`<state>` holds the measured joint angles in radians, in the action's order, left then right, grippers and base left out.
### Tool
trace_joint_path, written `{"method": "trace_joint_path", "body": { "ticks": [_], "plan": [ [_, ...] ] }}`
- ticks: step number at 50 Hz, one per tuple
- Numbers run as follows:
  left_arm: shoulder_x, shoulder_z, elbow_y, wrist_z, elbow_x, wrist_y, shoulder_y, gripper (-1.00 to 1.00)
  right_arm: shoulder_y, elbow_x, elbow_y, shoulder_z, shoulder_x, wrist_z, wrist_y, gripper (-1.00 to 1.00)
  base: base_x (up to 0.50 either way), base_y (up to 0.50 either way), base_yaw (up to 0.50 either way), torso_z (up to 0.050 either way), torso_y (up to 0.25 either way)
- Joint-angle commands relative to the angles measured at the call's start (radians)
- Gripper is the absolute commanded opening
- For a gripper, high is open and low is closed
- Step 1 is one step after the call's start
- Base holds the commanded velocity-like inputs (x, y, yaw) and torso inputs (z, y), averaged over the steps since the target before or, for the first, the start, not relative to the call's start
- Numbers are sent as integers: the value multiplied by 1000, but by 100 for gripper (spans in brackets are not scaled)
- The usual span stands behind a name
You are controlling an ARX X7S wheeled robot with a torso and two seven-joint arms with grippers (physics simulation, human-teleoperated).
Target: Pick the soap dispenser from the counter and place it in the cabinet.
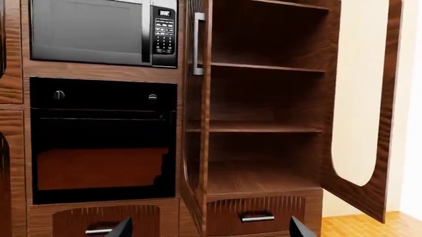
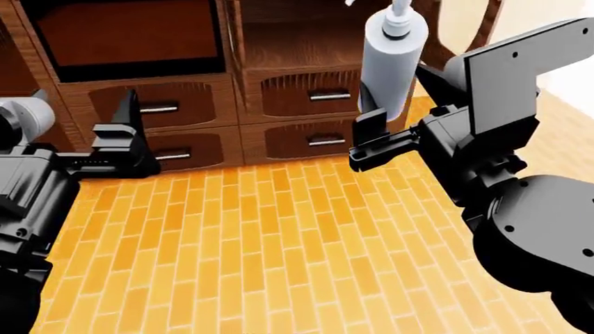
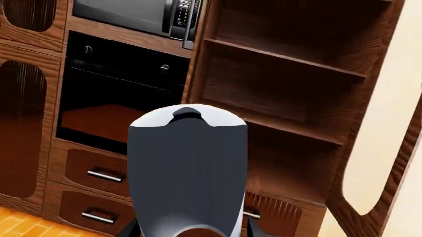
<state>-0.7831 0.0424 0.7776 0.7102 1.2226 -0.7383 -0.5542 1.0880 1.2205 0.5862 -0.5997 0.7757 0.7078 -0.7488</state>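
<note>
The soap dispenser (image 2: 390,62), a pale grey bottle with a white pump, stands upright in the air in front of the cabinet (image 2: 297,97). My right gripper (image 2: 401,106) is shut on its lower body. In the right wrist view the soap dispenser (image 3: 188,168) fills the middle, with the gripper (image 3: 191,232) hugging both sides, and the cabinet's bare shelves (image 3: 283,123) lie beyond it. My left gripper (image 1: 211,229) is open and holds nothing. It faces the cabinet shelves (image 1: 264,127) and hovers low at the left (image 2: 125,129). The counter is out of view.
A microwave (image 1: 92,29) sits above a black oven (image 1: 102,138) left of the shelf compartment. The cabinet door (image 1: 369,187) stands swung open at the right. Drawers with silver handles (image 2: 330,95) run below. Orange brick-pattern floor (image 2: 260,243) lies in front.
</note>
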Motion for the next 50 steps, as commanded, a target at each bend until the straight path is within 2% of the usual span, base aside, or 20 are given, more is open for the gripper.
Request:
{"method": "trace_joint_path", "body": {
  "ticks": [1,7,14,21,38,50],
  "plan": [
    [1,-2,-6,-6,-2,7,-2,100,8,2,13,9,4,5,-11,-100,8,-1,500,0,0],
    [3,-9,-6,-5,0,4,-9,100,9,6,28,17,11,4,-3,-100,56,-7,469,0,0],
    [-1,-15,-4,8,13,-5,-23,100,12,14,41,20,13,1,-1,-100,0,0,0,0,0],
    [1,-18,-7,8,10,-3,-22,100,1,-5,32,19,10,-12,15,-100,52,-4,494,0,0],
    [-8,-23,-3,34,46,-17,-60,100,52,20,36,12,2,10,-26,-100,0,0,0,0,0],
    [-17,-12,-1,31,47,-9,-46,100,48,30,41,19,12,17,-23,-100,460,-31,0,0,1]
  ]
}}
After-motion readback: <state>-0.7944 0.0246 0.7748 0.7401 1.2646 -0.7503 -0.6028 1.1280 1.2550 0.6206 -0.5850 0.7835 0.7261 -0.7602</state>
